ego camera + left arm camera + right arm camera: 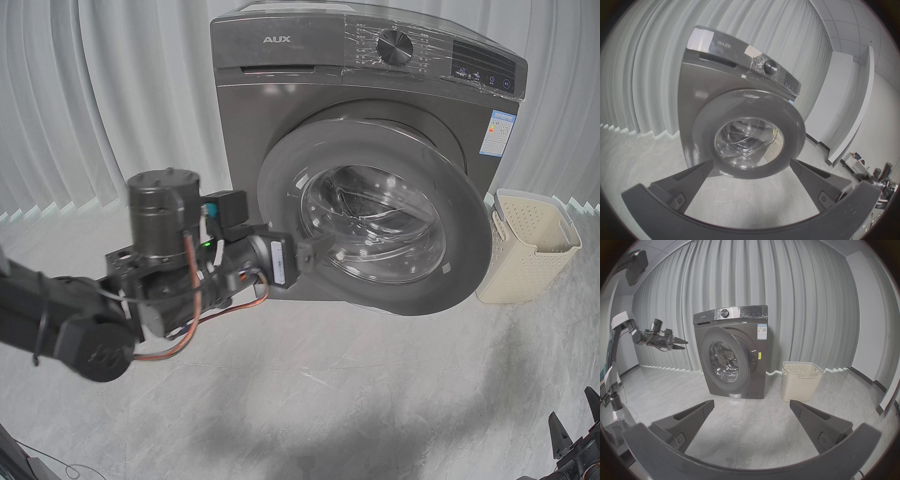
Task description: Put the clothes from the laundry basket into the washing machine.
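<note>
Head view: the left gripper (315, 247) hangs near the left rim of the open door (375, 219) of the washer (281, 125). The basket (531, 244) stands on the floor just right of the washer. Left wrist view: its fingers are spread, empty. Right wrist view: the right gripper (751, 404) is spread too, well back from both.

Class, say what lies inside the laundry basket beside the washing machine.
The laundry basket shows bare perforated inner walls and nothing piled against them. Its floor is hidden behind its own front wall.

glossy grey metal washing machine (281, 106); perforated cream plastic laundry basket (531, 250).
</note>
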Motion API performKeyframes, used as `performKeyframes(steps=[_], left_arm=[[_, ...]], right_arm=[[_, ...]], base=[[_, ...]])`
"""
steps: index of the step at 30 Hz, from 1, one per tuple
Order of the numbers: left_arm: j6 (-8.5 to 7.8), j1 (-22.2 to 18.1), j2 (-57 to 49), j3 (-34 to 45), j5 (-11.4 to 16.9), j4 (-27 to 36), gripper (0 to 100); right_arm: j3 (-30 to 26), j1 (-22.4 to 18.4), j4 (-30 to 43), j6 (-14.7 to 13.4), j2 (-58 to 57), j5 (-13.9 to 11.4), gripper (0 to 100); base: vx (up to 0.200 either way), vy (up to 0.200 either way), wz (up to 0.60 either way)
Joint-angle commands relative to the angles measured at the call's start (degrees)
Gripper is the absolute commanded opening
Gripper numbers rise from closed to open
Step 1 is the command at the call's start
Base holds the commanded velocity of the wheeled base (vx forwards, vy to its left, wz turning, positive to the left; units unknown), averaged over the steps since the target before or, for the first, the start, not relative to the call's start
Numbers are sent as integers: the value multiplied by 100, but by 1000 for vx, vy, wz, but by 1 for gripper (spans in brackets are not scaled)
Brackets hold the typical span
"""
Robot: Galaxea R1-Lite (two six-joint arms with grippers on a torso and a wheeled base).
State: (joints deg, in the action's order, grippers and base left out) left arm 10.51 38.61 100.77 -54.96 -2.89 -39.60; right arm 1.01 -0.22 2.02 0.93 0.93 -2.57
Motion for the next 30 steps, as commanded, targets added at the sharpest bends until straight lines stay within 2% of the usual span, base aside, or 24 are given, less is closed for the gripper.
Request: performKeyframes(steps=[1, 2, 3, 4, 5, 6, 7, 9, 11, 13, 14, 15, 19, 20, 21, 22, 23, 26, 30], left_arm=[[-409, -169, -4715, 4001, -247, 171, 100], [-462, -266, -4882, 4116, -300, 233, 100], [-603, -591, -5339, 4450, -353, 391, 100], [-629, -662, -5445, 4520, -344, 426, 100], [-743, -1075, -5990, 4828, -282, 628, 100], [-770, -1286, -6262, 4951, -221, 778, 100], [-770, -1286, -6262, 4951, -221, 778, 100], [-770, -1910, -7185, 5205, 43, 1384, 100], [-770, -2279, -7844, 5258, 183, 1859, 100], [-761, -2560, -8424, 5293, 236, 2369, 100], [-761, -2560, -8424, 5293, 236, 2369, 100], [-761, -2832, -8917, 5390, 236, 2764, 100], [-629, -3228, -9611, 5496, 254, 3538, 100], [-515, -3237, -9567, 5496, 227, 3573, 100], [-515, -3237, -9567, 5496, 227, 3573, 100], [-339, -3316, -9558, 5496, 192, 3546, 100], [-304, -3439, -9567, 5496, 201, 3564, 100], [-313, -4168, -9593, 5496, 403, 3582, 100], [-313, -4160, -9629, 5496, 438, 3564, 100]], right_arm=[[-13, -4, 0, 4, -93, -6, 100], [-13, -4, 0, 4, -93, -6, 100], [-13, -4, 0, 4, -93, -6, 100], [-13, -4, 0, 4, -93, -6, 100], [-13, -4, 0, 4, -93, -6, 100], [-13, -13, 0, 13, -93, -6, 100], [-13, -13, 0, 13, -93, -6, 100], [-13, -22, 0, 39, -93, -6, 100], [-13, -4, 0, 30, -93, -6, 100], [-13, -4, 9, 22, -93, -6, 100], [-13, -4, 9, 22, -93, -6, 100], [-13, -13, -9, 39, -93, -6, 100], [-101, -13, -255, 162, -93, -77, 100], [-101, -13, -246, 162, -93, -77, 100], [-101, -13, -246, 162, -93, -77, 100], [-101, -13, -229, 171, -93, -77, 100], [-101, -13, -229, 171, -93, -68, 100], [-101, -13, -229, 171, -93, -59, 100], [-101, -13, -238, 180, -93, -68, 100]], base=[[0, 0, 0], [0, 0, 0], [0, 0, 0], [0, 0, 0], [0, 0, 0], [0, 0, 0], [0, 0, 0], [0, 0, 0], [0, 0, 0], [0, 0, 0], [0, 0, 0], [0, 0, 0], [0, 0, 0], [0, 0, 0], [0, 0, 0], [0, 0, 0], [0, 0, 0], [0, 0, 0], [0, 0, 0]])
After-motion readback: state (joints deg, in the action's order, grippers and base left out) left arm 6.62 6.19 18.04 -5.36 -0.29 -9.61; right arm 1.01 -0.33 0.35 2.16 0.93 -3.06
